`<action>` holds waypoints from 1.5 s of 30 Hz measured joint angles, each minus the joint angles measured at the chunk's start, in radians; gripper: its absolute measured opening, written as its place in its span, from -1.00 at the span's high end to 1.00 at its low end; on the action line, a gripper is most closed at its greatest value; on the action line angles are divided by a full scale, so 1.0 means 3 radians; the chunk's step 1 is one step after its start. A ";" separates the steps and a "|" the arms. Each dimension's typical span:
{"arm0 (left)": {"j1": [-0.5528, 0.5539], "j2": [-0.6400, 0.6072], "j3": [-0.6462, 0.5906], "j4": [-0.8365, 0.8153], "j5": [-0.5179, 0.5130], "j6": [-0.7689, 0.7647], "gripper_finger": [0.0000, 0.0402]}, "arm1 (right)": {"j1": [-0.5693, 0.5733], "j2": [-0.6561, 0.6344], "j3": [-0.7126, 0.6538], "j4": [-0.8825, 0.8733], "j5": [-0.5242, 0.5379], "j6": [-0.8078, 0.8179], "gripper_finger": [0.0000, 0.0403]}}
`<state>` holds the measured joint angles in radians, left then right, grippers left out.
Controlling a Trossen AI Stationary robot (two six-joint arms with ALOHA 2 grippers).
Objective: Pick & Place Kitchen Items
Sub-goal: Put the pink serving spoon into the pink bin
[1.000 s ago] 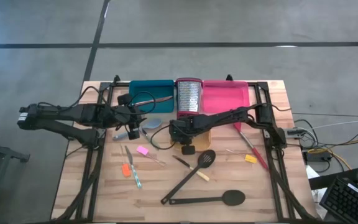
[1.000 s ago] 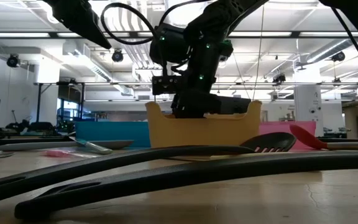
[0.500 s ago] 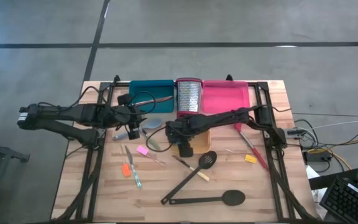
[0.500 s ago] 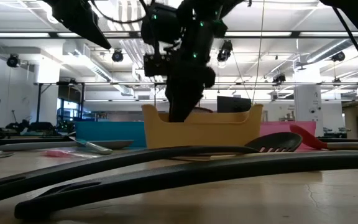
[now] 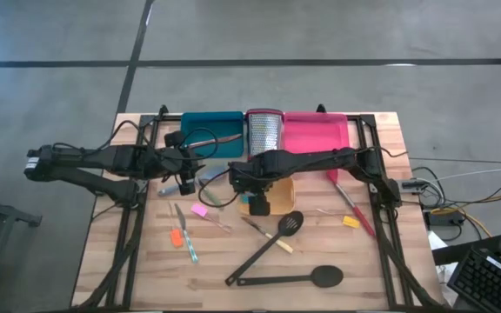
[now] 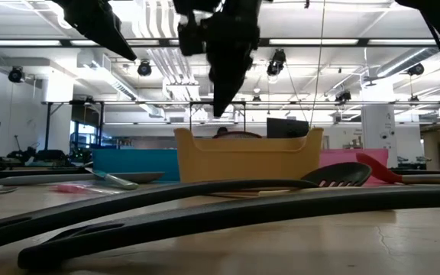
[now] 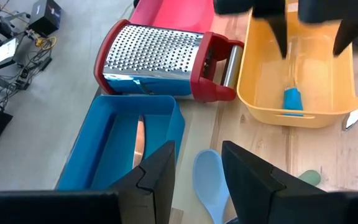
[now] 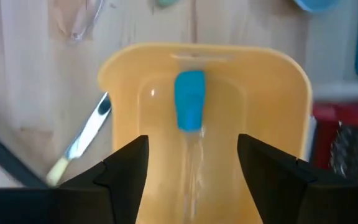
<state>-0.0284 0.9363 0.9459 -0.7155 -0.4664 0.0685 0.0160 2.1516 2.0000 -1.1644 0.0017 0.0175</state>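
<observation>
Yellow-orange plastic tray [image 8: 129, 93] sits directly beneath the right gripper [image 8: 191, 163], whose fingers stand apart and empty above a small blue-headed tool [image 8: 189, 109] lying inside it. Just ahead of the left gripper [image 7: 197, 163], fingers parted around nothing, lies a pale blue spoon [image 7: 209, 183].

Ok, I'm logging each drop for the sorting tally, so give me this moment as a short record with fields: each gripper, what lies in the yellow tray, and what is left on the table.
right gripper: open, empty, above the yellow tray
yellow tray contents: blue-headed tool, lying flat on the tray floor, free of the fingers
left gripper: waiting near the teal tray, nothing visibly between its fingers
grater: beside the yellow tray
left on table: slotted spatula, long black spoon, small coloured pieces
</observation>
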 joint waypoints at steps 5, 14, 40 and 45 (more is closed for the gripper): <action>0.0000 0.0000 -0.0003 -0.0008 0.0000 -0.0005 0.33 | 0.0060 -0.0006 0.0276 -0.0435 -0.0003 0.0162 -0.03; 0.0000 0.0001 -0.0005 -0.0009 0.0001 -0.0005 0.33 | 0.0183 -0.0036 0.0648 -0.1142 0.0008 0.0501 0.18; 0.0000 0.0001 -0.0006 -0.0010 0.0001 -0.0007 0.33 | 0.0936 -0.1092 0.0230 -0.1353 0.0810 0.1759 0.76; 0.0000 0.0001 -0.0006 -0.0009 0.0001 -0.0007 0.33 | 0.1018 -0.1346 -0.0339 -0.1356 0.0816 0.2103 0.75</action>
<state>-0.0284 0.9367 0.9440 -0.7183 -0.4660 0.0666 0.3215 1.7477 1.8983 -1.5711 0.2466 0.6486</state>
